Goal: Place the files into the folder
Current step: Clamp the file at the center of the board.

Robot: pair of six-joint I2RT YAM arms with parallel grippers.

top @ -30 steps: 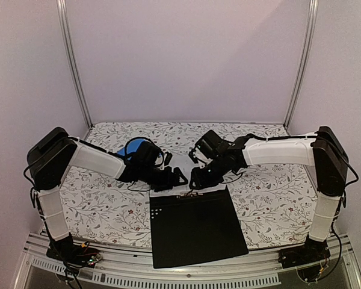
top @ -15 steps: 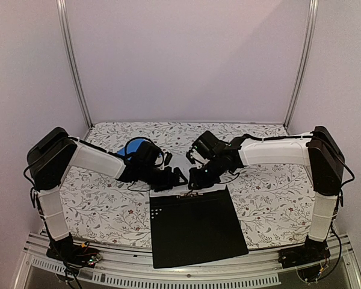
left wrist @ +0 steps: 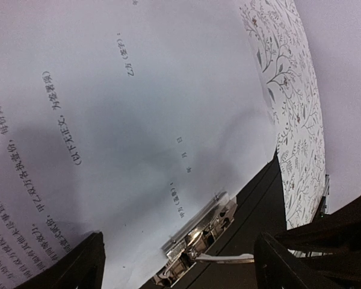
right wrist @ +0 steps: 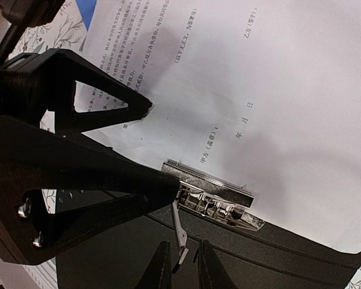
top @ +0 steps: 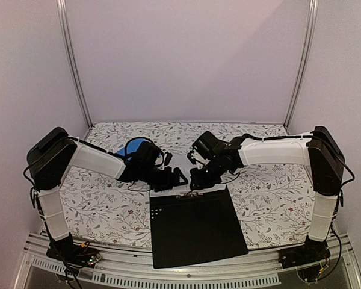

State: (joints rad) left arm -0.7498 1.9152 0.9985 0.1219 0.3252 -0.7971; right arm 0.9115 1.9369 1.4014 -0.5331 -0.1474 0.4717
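Our right gripper (right wrist: 182,269) sits at the bottom edge of its wrist view. Its two fingers are drawn close together, with the thin wire lever (right wrist: 179,232) of the metal clip (right wrist: 213,195) between them. We cannot tell whether they actually pinch it. Just left of it in the overhead view, our left gripper (left wrist: 177,256) is spread wide and holds nothing. Its fingers are over the files (left wrist: 138,120), and we cannot judge whether they touch. We see the files as white printed paper filling the upper part of both wrist views, with the lower edge reaching the clip. Below the clip lies the folder (top: 195,232), open with its black inside up, at the lower centre of the overhead view on the flowered tabletop (top: 271,198). A corner of a blue folder (right wrist: 86,9) peeks out at the upper left of the right wrist view.
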